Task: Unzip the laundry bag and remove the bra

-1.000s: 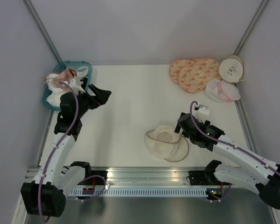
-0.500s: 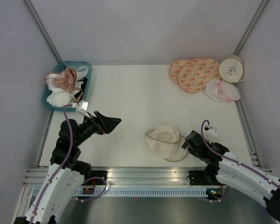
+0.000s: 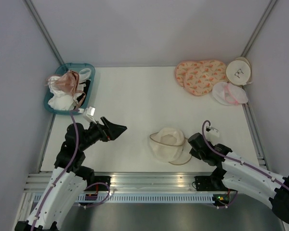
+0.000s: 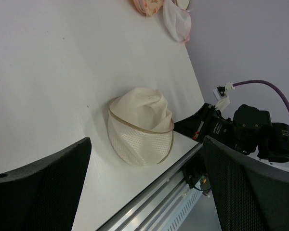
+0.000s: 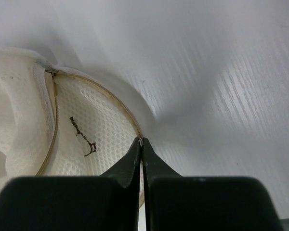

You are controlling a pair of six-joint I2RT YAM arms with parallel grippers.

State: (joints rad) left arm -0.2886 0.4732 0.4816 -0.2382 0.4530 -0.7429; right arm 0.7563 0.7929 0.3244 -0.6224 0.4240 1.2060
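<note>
The laundry bag lies unzipped and crumpled near the table's front edge, a cream mesh shell with a tan zipper rim; it also shows in the left wrist view. My right gripper is at the bag's right side, shut, with its tips meeting right at the zipper rim; whether any mesh is pinched between them does not show. The bra, pinkish-beige, lies on top of white garments in the teal basket. My left gripper hovers open and empty left of the bag, pointing at it.
The teal basket stands at the back left. At the back right lie a peach patterned pad, a white-and-pink mesh pouch and another round cream bag leaning on the wall. A metal rail runs along the near edge.
My left arm pulled back from the basket towards the near side, leaving the bra there. My right arm drew back to the bag's right rim and its jaws shut.
</note>
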